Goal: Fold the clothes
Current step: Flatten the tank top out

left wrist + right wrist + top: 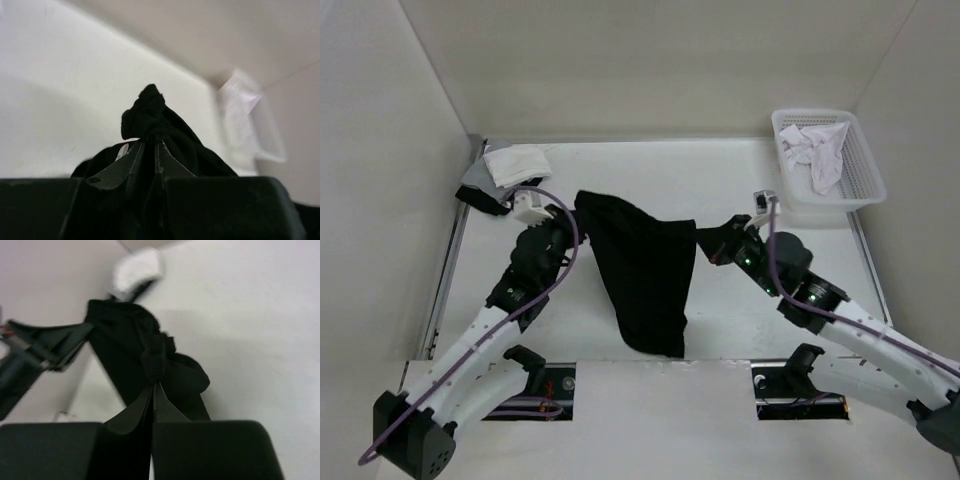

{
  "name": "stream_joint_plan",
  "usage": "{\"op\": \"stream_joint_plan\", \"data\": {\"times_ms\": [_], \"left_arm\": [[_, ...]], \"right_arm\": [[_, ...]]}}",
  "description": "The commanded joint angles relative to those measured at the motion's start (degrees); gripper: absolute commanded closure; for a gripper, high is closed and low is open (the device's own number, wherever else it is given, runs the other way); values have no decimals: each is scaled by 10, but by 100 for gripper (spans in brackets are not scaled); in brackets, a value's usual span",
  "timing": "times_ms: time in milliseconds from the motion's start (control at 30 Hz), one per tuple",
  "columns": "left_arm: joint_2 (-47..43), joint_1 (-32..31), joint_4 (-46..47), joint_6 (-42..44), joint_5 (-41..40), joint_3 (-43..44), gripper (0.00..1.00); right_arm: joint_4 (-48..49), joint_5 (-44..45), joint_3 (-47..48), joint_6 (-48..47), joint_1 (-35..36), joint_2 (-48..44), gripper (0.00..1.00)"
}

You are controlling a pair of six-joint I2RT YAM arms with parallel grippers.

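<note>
The shirt (645, 280) is being clamped by the left gripper (582, 203) at ten o'clock and the right gripper (706, 240) at two, its length running toward six.

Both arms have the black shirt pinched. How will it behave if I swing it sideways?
Probably very floppy: the black shirt sags in a deep drape between the left gripper and right gripper. Likely light, since small bunched pinches carry it. Its trailing tail may drag on the table.

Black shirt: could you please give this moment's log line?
left gripper: shut on plain black soft-fabric shirt | right gripper: shut on shirt | shirt: slung between them
</note>
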Motion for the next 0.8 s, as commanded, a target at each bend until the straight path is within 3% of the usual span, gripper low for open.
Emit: {"op": "stream_joint_plan", "data": {"times_ms": [0, 233, 467, 600, 767], "left_arm": [[-85, 8, -18, 31, -31, 98, 98], [-165, -14, -62, 50, -38, 231, 98], [-165, -32, -63, 118, -86, 274, 97], [-72, -6, -20, 138, -83, 278, 97], [127, 24, 25, 100, -60, 287, 96]], "right_arm": [[-91, 64, 65, -33, 70, -93, 98], [-156, 250, 174, -108, 317, -155, 98], [-119, 323, 217, -174, 424, -149, 97], [-117, 281, 177, -135, 348, -125, 96], [-96, 79, 92, -51, 101, -72, 96]]}}
